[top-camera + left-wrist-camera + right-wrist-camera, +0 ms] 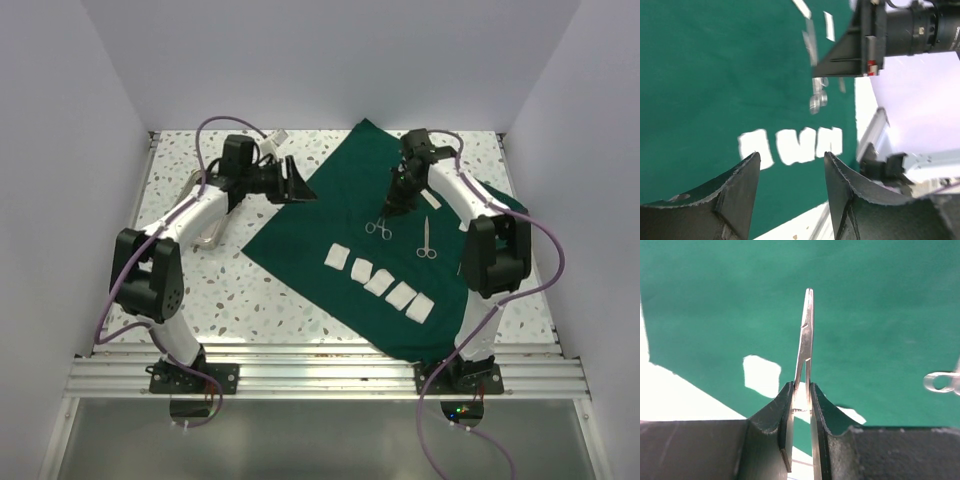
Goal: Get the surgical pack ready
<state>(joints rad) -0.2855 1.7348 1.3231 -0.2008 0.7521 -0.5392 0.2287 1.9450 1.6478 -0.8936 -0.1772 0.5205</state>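
The surgical pack is a dark green drape (pixel 330 215) spread flat as a wide sheet across the table's middle and right. Several white gauze squares (pixel 380 280) lie on it in a slanted row, also seen in the left wrist view as gauze squares (pixel 790 145). My right gripper (pixel 393 205) hangs over the drape's middle, shut on a slim metal instrument (pixel 807 320) whose closed tips stick out past the fingers of the right gripper (pixel 801 385). My left gripper (pixel 303 185) stands open over the drape's left edge; the left gripper (pixel 792 160) has nothing between its fingers.
One ring-handled metal instrument lies on the drape above the gauze row. A shiny metal tray (pixel 207 232) shows partly under the left arm. Bare speckled tabletop (pixel 270 300) lies left of the drape. White walls close in three sides.
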